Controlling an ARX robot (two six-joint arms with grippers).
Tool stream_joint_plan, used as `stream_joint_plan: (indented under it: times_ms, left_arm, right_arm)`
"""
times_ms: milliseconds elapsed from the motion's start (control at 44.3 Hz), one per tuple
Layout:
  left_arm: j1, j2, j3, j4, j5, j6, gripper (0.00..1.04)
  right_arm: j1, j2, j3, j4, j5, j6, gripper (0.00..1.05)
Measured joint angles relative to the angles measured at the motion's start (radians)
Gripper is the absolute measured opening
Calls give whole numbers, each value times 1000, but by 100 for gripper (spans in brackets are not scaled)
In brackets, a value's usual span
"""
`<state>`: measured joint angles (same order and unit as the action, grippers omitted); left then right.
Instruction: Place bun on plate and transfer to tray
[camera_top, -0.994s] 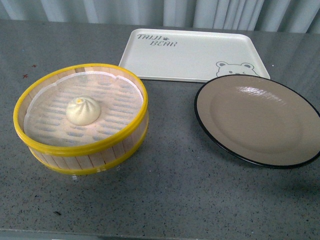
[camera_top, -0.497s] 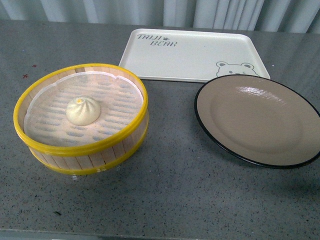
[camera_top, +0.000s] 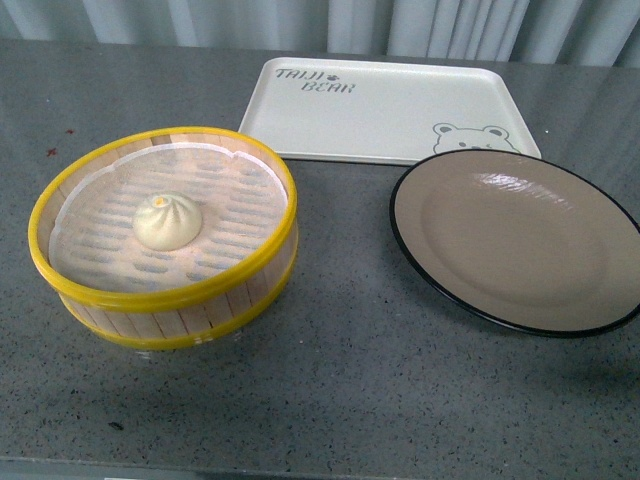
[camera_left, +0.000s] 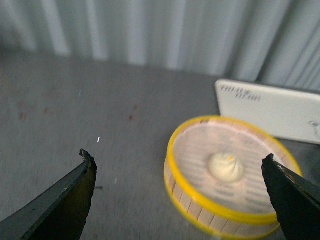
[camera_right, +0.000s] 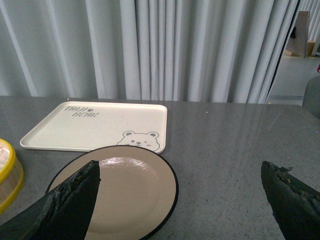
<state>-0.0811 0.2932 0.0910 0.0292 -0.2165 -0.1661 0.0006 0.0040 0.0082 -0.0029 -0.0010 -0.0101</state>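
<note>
The white bun with a yellow dot sits inside the bamboo steamer at the left of the front view. It also shows in the left wrist view. The empty taupe plate with a black rim lies at the right, its far edge against the cream tray. Plate and tray also show in the right wrist view. My left gripper is open, held above the table short of the steamer. My right gripper is open, above the table beside the plate. Neither arm shows in the front view.
The steamer has yellow rims and a white liner. Everything stands on a grey speckled table. A pleated grey curtain hangs behind the table's far edge.
</note>
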Motion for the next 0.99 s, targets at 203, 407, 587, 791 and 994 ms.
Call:
stream_joint_plan:
  times_ms: [203,407,587,791,994]
  left_arm:
    - [-118,496,216,292,9,-39,98]
    - [-202,1038,553,185,78,-45,98]
    - [-229,1202,696,114,86,-39,98]
    - [-237,1334,828,-47,67,-3,98]
    - [-235,1432,906,-133,69,-8,98]
  right_arm:
    - [0,0,0,0,0,0,96]
    - [0,0,0,0,0,0,96]
    - [0,0,0,0,0,0,96]
    - [0,0,0,0,0,0,96]
    - [0,0,0,0,0,0,96]
